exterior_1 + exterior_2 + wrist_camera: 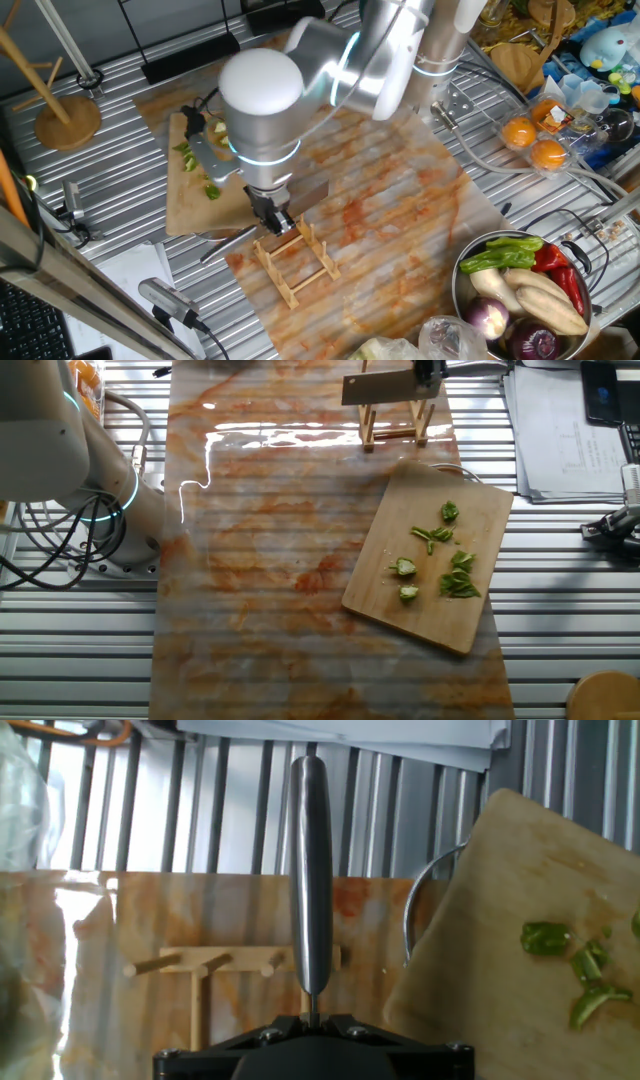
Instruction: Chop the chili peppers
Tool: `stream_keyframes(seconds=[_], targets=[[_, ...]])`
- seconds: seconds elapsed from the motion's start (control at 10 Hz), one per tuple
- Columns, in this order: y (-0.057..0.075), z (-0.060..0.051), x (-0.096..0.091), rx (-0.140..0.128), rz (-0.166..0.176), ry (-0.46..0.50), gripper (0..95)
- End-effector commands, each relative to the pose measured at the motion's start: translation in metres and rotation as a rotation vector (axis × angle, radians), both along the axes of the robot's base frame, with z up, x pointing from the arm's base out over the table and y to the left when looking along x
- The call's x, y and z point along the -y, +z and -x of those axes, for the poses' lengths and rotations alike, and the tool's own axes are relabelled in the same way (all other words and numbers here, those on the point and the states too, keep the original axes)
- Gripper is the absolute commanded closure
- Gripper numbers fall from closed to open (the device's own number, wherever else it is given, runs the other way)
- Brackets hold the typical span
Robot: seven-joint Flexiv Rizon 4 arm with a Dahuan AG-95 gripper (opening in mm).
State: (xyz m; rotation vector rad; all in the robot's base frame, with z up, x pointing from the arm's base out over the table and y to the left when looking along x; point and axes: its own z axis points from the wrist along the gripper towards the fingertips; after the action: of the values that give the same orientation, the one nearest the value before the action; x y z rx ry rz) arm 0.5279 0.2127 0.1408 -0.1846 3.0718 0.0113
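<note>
Since the chili peppers [436, 560] already lie in small green chunks on the cutting board [400, 605], we judge the chopping done, with only putting the knife [385, 387] away left. In one fixed view our tool [277, 215] is closed on that knife above the wooden rack [297, 262]; a metal bowl [460, 292] on the counter [130, 85] holds mixed vegetables. In the other fixed view the blade hangs over the rack, apart from the board. In the hand view we see the knife's handle upright, chunks off right.

marbled mat [280, 560] on slatted table [80, 650]
</note>
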Motion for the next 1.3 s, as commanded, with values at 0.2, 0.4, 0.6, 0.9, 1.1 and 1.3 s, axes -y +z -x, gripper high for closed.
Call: stream_keyframes(seconds=[0.2, 0.4, 0.6, 0.9, 1.1, 1.3], targets=[[-0.005, 0.000, -0.005, -0.008, 0.006, 0.011, 95.0], [-0.016, -0.003, -0.002, -0.005, 0.001, 0.054, 95.0], [-0.025, -0.008, 0.000, -0.002, -0.033, 0.050, 95.0], [-0.035, -0.010, 0.003, 0.010, -0.058, 0.023, 95.0], [-0.043, -0.013, 0.005, 0.014, -0.074, 0.005, 95.0], [-0.053, -0.016, 0.005, 0.018, -0.110, -0.004, 95.0]])
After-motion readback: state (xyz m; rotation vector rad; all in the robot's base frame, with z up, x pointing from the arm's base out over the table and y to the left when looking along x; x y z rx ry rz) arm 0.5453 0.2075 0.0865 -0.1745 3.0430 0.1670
